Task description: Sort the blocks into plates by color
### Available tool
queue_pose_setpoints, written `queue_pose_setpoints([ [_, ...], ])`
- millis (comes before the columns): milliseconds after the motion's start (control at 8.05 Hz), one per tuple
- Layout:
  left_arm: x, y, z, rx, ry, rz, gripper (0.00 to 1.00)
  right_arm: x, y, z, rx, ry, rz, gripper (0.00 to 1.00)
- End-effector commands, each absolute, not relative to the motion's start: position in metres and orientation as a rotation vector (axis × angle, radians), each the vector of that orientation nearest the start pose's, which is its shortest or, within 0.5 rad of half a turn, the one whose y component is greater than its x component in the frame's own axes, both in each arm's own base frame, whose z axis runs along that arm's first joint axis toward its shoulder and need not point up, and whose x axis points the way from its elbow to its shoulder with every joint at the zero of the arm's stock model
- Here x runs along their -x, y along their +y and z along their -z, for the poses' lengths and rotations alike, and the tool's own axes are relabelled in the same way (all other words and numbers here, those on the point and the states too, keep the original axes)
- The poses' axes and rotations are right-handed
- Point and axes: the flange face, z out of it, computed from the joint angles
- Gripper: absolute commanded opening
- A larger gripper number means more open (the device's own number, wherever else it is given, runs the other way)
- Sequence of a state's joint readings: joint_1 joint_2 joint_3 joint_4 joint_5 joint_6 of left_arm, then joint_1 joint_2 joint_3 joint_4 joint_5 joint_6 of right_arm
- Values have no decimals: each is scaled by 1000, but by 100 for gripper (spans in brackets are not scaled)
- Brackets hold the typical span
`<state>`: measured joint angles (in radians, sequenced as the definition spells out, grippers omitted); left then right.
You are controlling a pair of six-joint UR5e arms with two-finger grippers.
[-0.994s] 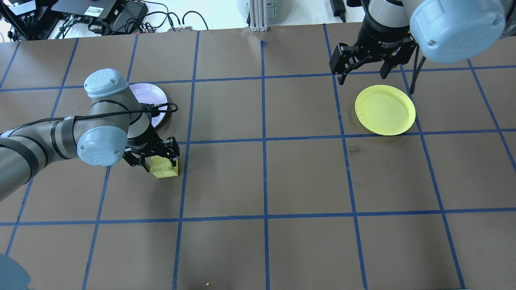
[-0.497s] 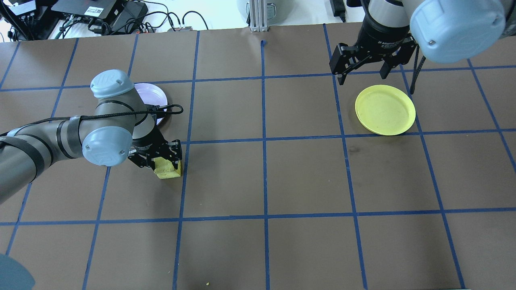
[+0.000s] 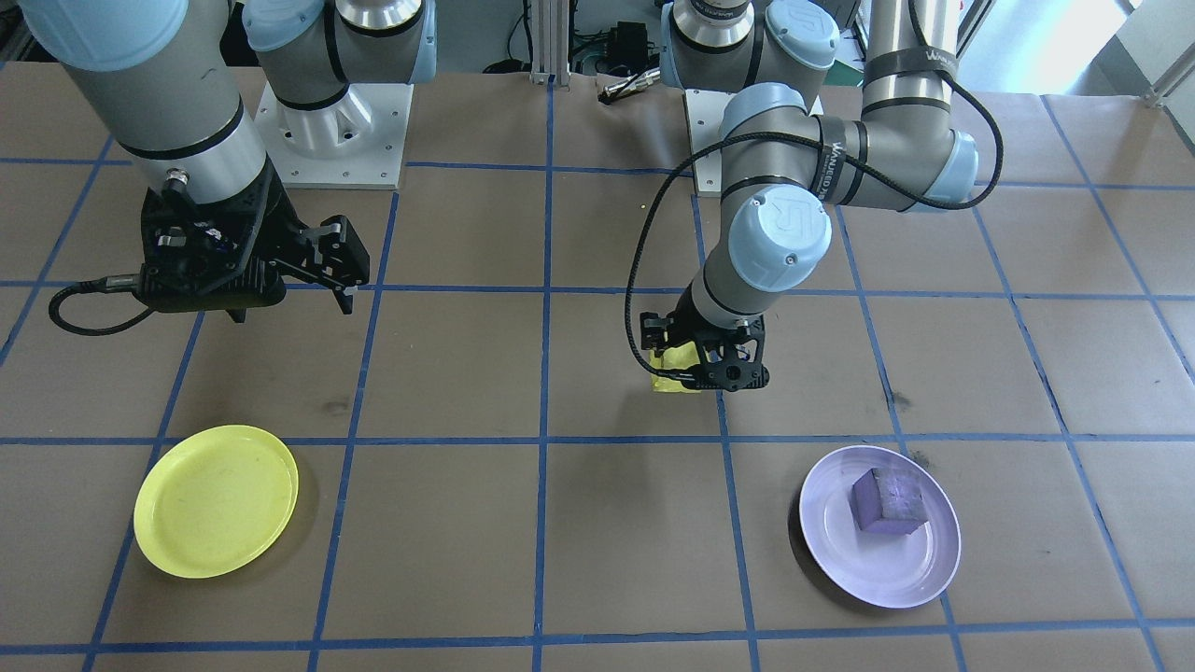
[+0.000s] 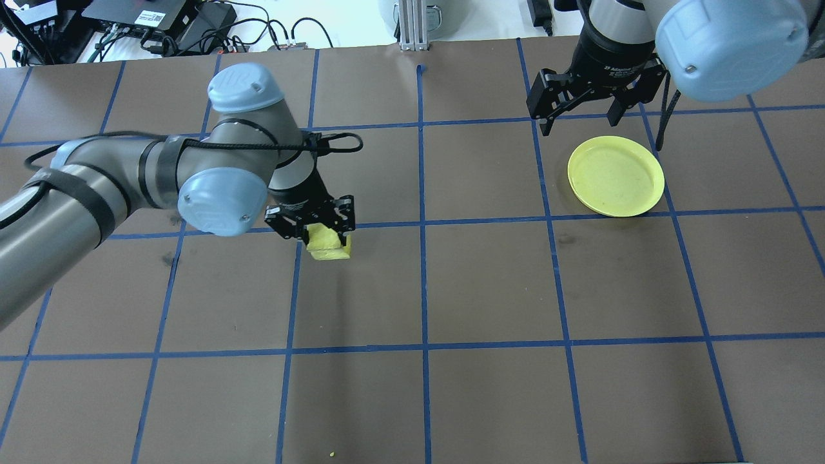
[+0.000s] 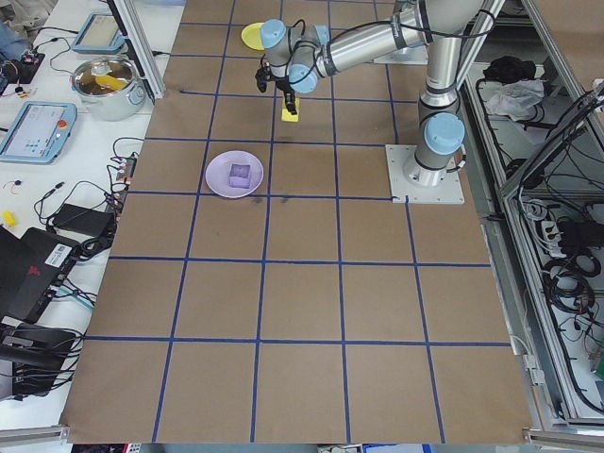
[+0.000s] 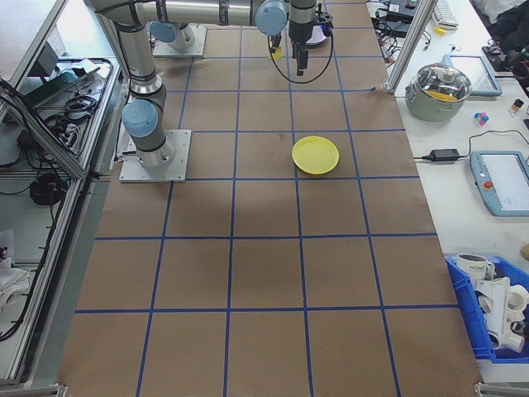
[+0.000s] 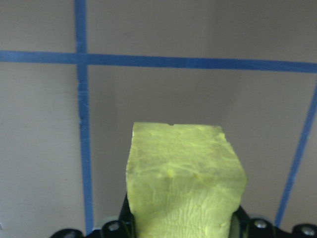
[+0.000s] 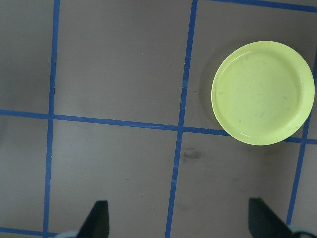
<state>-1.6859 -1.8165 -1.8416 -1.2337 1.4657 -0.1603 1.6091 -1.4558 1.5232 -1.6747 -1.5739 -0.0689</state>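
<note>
My left gripper (image 4: 327, 233) is shut on the yellow block (image 4: 329, 245), holding it low over the table left of the middle. The same block (image 7: 184, 184) fills the left wrist view and shows as a yellow block (image 3: 674, 368) in the front view. The purple block (image 3: 888, 498) lies inside the lavender plate (image 3: 873, 581); in the overhead view my left arm hides both. The yellow plate (image 4: 615, 176) sits empty at the far right. My right gripper (image 4: 581, 121) hangs open just behind it, and the yellow plate (image 8: 262, 92) lies ahead of its fingers.
Brown paper with a blue tape grid (image 4: 422, 222) covers the table. Cables and electronics (image 4: 161, 22) lie beyond the far edge. The two arm bases (image 3: 331, 121) stand on the robot's side. A metal pot (image 6: 445, 87) and a tablet stand on a side bench.
My left arm has carried the yellow block to the right and slightly away, from beside the lavender plate towards the table's middle. The right arm has stayed still.
</note>
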Motion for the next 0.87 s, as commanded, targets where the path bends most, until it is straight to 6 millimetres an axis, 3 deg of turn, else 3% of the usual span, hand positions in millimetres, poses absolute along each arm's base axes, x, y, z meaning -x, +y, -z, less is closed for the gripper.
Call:
queue_pose_setpoints([
  [0,308,-502,-309,122,3268,-289,0,-153,-538,-462,169,3142,55,100],
  [249,377,-467,-278,-8,3226,-350,0,-153,-538,-462,169,3142,51,100],
  [373,405,-457,-262,15,3239,-348,0,-153,-538,-462,171,3143,51,100],
  [497,416,-455,-242,83,3240,-401,0,-148,-538,-462,177,3186,52,100],
  [746,423,-453,-233,88,3242,-394,0,-143,-538,-461,181,3236,47,100],
])
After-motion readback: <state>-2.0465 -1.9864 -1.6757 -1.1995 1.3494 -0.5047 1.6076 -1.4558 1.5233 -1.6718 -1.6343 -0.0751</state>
